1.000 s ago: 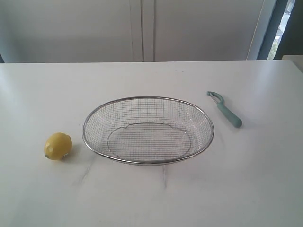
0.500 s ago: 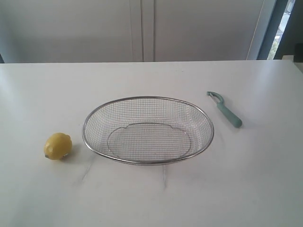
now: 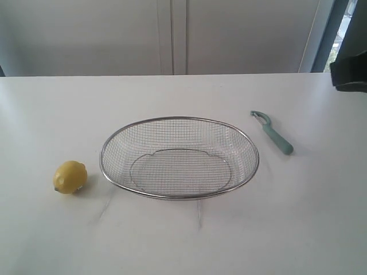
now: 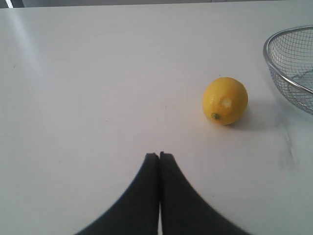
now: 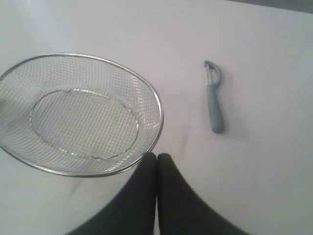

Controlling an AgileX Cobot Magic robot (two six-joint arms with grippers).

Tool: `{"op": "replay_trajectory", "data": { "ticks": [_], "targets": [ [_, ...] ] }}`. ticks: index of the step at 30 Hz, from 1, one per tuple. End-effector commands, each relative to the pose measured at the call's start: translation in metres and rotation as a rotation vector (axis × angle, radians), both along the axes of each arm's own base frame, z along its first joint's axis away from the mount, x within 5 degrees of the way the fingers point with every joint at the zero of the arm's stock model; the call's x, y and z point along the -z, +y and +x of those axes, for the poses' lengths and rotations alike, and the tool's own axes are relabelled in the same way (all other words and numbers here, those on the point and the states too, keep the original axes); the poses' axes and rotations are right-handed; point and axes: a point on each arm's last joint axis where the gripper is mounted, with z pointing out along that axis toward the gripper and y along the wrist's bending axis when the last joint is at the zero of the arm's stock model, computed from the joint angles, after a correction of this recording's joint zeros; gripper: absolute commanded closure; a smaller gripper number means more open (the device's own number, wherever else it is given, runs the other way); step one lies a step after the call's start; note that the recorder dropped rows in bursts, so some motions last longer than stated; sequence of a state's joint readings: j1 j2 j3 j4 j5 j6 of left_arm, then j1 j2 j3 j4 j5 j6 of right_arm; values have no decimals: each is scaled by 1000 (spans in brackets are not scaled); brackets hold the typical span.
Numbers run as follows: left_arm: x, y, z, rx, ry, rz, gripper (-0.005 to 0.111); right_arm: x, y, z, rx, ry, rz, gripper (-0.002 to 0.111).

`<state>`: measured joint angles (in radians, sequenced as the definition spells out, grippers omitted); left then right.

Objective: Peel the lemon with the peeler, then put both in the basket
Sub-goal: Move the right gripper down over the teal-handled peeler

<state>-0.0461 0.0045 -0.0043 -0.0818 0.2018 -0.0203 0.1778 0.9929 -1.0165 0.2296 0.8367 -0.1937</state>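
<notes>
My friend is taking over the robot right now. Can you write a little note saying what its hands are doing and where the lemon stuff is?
Left gripper: shut, holding nothing, close to the lemon.
Right gripper: shut, holding nothing, high above the table.
Lemon: on the table, left of the basket, looks unpeeled.
Peeler: on the table, right of the basket.
Basket: empty.
Done: nothing.
Left: grab both, peel the lemon, put both in the basket.

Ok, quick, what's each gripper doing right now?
Left gripper: shut, holding nothing; the small bright yellow lemon lies apart from it.
Right gripper: shut, holding nothing; the slim teal-handled metal peeler lies apart from it.
</notes>
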Motion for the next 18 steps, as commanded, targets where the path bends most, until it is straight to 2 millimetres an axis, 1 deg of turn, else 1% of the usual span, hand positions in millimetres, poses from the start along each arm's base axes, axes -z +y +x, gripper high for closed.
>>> {"op": "replay_trajectory", "data": {
  "ticks": [1, 6, 8, 13, 16, 18],
  "targets": [
    [1, 0, 0, -4, 1, -1, 107, -1, 15, 8, -84, 59, -20, 108],
    [1, 0, 0, -4, 1, -1, 107, 1, 35, 24, -156, 100, -42, 108],
    [1, 0, 0, -4, 1, -1, 107, 6, 41, 34, -172, 115, -70, 108],
    [1, 0, 0, -4, 1, -1, 107, 30, 51, 61, -189, 194, -155, 108],
    [1, 0, 0, -4, 1, -1, 107, 51, 55, 76, -191, 258, -192, 108],
    [1, 0, 0, -4, 1, -1, 107, 64, 55, 85, -193, 289, -248, 108]
  ]
}}
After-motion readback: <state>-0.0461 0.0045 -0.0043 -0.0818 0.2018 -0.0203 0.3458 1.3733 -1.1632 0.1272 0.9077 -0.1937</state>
